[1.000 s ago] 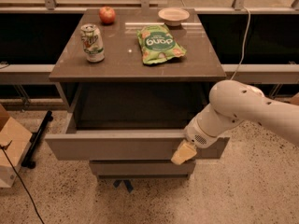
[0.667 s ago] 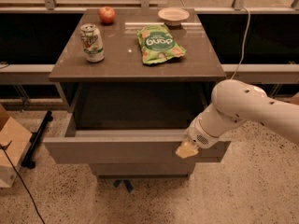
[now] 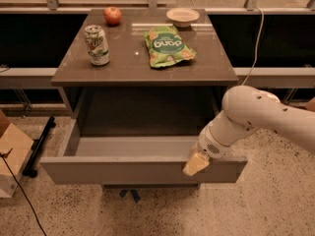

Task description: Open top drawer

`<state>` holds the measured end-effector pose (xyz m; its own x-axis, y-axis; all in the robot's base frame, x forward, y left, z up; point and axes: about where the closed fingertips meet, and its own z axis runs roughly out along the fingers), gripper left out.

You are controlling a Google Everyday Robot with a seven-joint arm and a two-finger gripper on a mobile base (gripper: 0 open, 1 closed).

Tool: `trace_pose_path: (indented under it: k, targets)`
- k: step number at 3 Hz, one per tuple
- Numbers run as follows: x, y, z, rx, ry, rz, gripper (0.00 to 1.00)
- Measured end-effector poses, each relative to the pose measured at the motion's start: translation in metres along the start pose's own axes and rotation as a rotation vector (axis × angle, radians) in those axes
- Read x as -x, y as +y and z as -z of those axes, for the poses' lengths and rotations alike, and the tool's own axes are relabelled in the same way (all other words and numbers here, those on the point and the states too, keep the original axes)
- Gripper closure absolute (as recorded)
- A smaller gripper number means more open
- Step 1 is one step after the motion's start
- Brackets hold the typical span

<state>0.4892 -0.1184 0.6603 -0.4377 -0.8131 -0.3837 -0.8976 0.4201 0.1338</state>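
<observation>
The end effector [image 3: 196,163] sits at the top edge of the drawer [image 3: 123,170] front, towards its right end; whether it is clenched on that lip or released cannot be told. The drawer stands pulled well out from under the table [image 3: 133,63], its grey box looking empty. It is likely rigid and light, gliding on runners, with a smooth, handleless face that offers only the upper rim to hook. An off-centre pull could skew it. On the table rest a can [image 3: 97,44], a snack bag [image 3: 167,45], an apple [image 3: 112,15] and a bowl [image 3: 182,16].
</observation>
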Motion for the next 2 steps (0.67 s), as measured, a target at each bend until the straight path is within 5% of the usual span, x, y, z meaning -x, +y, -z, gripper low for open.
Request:
trace_pose_path:
  k: [1,2]
  targets:
    - [-0.0178,0.0309,0.0058,0.014,0.0,-0.057,0.18]
    - [-0.0196,0.035,0.0064,0.015,0.0,-0.067,0.0]
